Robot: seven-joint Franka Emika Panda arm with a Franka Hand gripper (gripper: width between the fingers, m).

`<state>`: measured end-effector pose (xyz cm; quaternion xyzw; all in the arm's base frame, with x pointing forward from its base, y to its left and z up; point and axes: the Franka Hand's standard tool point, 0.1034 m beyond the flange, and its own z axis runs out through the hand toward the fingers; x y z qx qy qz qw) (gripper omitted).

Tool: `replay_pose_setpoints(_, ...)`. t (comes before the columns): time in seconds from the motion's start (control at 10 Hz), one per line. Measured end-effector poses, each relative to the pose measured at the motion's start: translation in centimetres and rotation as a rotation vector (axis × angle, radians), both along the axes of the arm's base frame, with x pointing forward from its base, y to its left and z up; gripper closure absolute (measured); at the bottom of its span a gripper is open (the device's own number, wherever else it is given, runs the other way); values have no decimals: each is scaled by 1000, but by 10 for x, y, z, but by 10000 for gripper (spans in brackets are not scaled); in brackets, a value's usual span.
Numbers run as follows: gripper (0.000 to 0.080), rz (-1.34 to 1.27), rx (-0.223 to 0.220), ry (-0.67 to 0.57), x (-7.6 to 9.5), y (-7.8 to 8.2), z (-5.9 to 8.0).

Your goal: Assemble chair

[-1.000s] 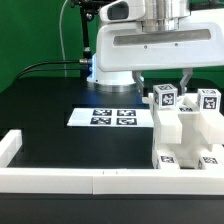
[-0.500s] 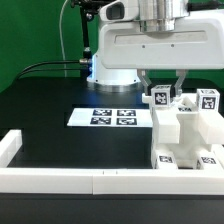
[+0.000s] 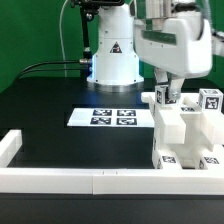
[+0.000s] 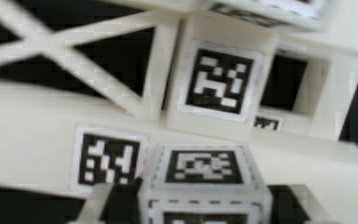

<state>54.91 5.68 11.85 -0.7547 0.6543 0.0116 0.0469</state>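
Note:
The partly built white chair (image 3: 182, 132) stands at the exterior view's right, against the front rail. Two tagged square pegs stick up from it: one (image 3: 161, 98) near the middle and one (image 3: 208, 100) further right. My gripper (image 3: 165, 92) comes down from above and is shut on the middle peg, with a finger on each side of it. The wrist view shows this peg's tagged top (image 4: 202, 168) held between my dark fingers (image 4: 115, 200), and the chair's tagged white panels (image 4: 220, 78) lie behind it. My gripper (image 4: 202, 208) sits at the edge of that picture.
The marker board (image 3: 113, 117) lies flat on the black table, to the exterior view's left of the chair. Low white border rails (image 3: 70, 176) run along the front and the left corner. The arm's white base (image 3: 112, 60) stands behind.
My jaws closed onto the middle peg, then the hand turned about its own axis while still holding it. The peg stays in the same place on the chair.

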Motion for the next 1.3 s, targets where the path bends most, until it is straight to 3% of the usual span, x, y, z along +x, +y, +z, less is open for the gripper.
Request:
replay_pose_setpoints(0.2, 517, 53, -1, -4, 0, 0, 0)
replay_pose_setpoints(0.3, 332, 83, 0, 9, -2, 2, -1)
replay_pose_setpoints(0.4, 196, 160, 10, 38, -5, 6, -1)
replay_pose_setpoints(0.6, 158, 527, 15, 42, -5, 7, 1)
replay_pose_setpoints(0.9, 151, 693, 10, 17, -4, 6, 0)
replay_pose_setpoints(1.0, 151, 835, -11, 3, -2, 6, 1)
replay_pose_setpoints(1.2, 151, 1233, -113, -49, 8, 4, 0)
replay_pose_setpoints(1.3, 151, 1264, -122, -57, 8, 5, -2)
